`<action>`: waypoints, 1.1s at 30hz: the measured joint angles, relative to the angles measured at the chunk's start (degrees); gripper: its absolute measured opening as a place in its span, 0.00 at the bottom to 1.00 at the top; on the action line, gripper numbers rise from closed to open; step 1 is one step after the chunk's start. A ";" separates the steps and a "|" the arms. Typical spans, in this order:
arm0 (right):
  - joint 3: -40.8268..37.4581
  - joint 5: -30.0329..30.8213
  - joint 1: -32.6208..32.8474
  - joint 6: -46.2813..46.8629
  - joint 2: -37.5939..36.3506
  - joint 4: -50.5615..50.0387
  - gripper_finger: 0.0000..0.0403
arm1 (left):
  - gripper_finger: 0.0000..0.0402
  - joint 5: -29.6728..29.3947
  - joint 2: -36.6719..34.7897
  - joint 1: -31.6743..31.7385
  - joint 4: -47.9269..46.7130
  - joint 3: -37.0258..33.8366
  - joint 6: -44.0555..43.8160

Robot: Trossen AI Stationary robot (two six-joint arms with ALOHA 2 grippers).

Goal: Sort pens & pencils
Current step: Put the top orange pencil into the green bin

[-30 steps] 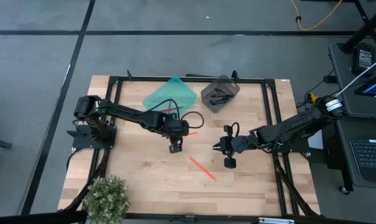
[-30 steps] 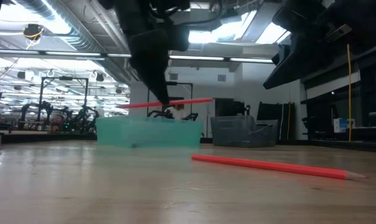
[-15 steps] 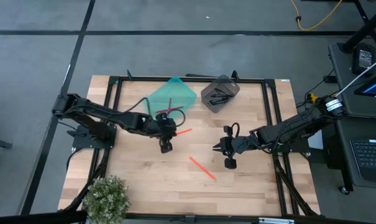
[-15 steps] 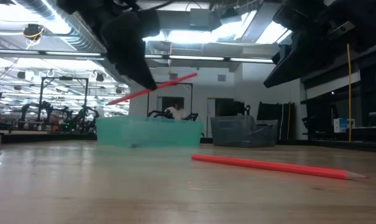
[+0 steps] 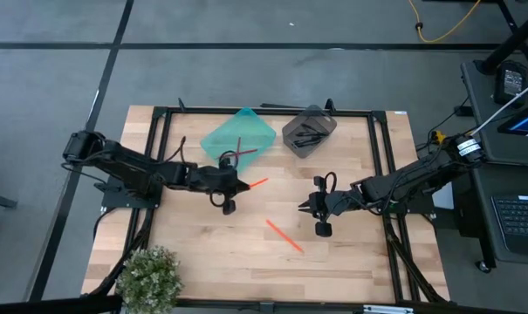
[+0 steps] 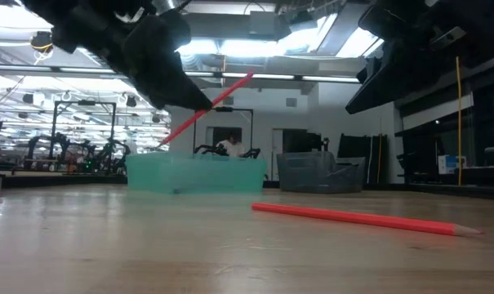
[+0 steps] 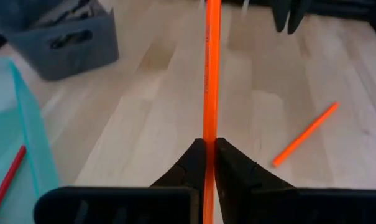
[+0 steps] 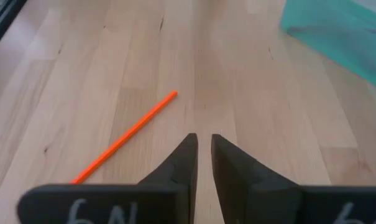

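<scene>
My left gripper [image 5: 240, 185] [image 7: 207, 163] is shut on a bright orange pencil [image 5: 256, 182] [image 6: 218, 98], lifted above the table near the teal bin [image 5: 239, 135] [image 6: 196, 174]. Red pencils [image 5: 237, 153] [image 7: 7, 177] lie in that bin. Black pens [image 5: 308, 135] lie in the grey bin [image 5: 309, 130] [image 7: 57, 32] beside it. Another orange pencil [image 5: 284, 235] [image 6: 361, 218] [image 8: 127, 135] lies flat on the table. My right gripper [image 5: 305, 207] [image 8: 202, 144] waits right of centre, open by a narrow gap, touching nothing. My left gripper pinches the orange pencil between its two fingers [image 7: 228, 168], on a stretch of its shaft [image 7: 208, 134]. The fingers lie across the pencil, which sticks out ahead of them toward the table's right. It is lifted clear, tilted, with its free end [image 6: 248, 75] higher.
A potted plant [image 5: 150, 276] stands at the near left corner. A black frame [image 5: 379, 112] borders the table. Bare wood lies between the two grippers and along the near edge.
My left gripper has drawn back toward the table's left edge and tipped from pointing steeply down to slanting down toward the right. It stayed shut on the orange pencil, which went from level to tilted, its free end rising.
</scene>
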 joint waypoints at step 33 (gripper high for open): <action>0.00 0.01 -0.01 -0.09 0.00 -0.14 0.12 | 0.05 -32.01 0.02 1.16 22.97 -8.19 5.84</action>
